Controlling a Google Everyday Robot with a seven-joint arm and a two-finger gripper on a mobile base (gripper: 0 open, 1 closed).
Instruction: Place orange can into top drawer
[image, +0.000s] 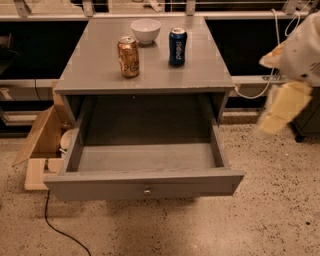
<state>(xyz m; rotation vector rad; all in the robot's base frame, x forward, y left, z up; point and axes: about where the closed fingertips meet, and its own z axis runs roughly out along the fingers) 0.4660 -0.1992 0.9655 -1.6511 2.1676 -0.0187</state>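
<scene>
At the right edge of the view, well apart from the cabinet (90, 75): gripper (282, 111), pale and smeared, hanging over the speckled floor (280, 210) off the drawer's right side. Fully open. No hold on anything of the task, to judge by the orange can's place far off to the left.

Nearer in, pulled out toward the camera: top drawer (100, 184), grey and shallow, nothing seen inside, small round knob (147, 191) at the centre of the front panel. Opening step done, then.

Above and behind, on the cabinet top: orange can (129, 56), upright, left of centre, silver lid upward, long axis vertical, leaning neither way. Pale markings on the side turned toward the camera. Behind it and a little to the right, near but apart: white bowl (146, 30). Further right: dark blue can (177, 46), also upright, well clear.

Left to do, by this reckoning: nearly everything. Reaching across to the can, closing on its sides, lifting, carrying forward over the cabinet's front edge, lowering into the drawer. Probably easiest taken from the side or from above, given the upright stance, with care around the bowl close behind.
</scene>
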